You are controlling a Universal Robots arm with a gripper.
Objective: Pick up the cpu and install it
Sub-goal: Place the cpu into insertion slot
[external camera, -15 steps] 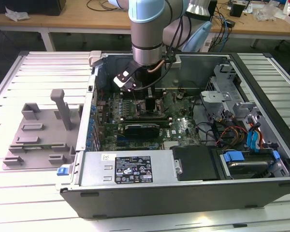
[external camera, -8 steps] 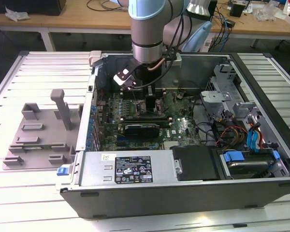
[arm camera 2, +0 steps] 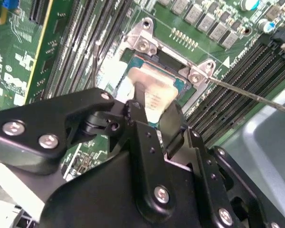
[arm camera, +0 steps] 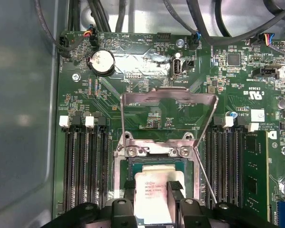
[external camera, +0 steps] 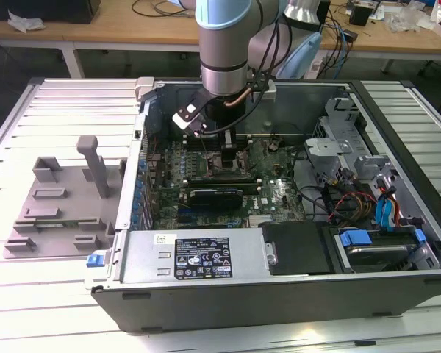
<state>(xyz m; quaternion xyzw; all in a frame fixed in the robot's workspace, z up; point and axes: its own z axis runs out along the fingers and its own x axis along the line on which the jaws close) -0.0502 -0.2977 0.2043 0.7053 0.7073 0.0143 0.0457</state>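
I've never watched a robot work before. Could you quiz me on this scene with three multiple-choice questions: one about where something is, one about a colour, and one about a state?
1. Where is the cpu?
A. On the floor
B. At the gripper, over the socket
C. In a person's hand

2. What colour is the circuit board?
A. Red
B. White
C. Green

3. How is the socket's metal bracket?
A. Swung open
B. Shut over the chip
C. Taken off

Answers:
1. B: both wrist views show the gripper shut on the cpu above the socket.
2. C: green board surrounds the socket.
3. A: the bracket stands tipped up, clear of the socket.
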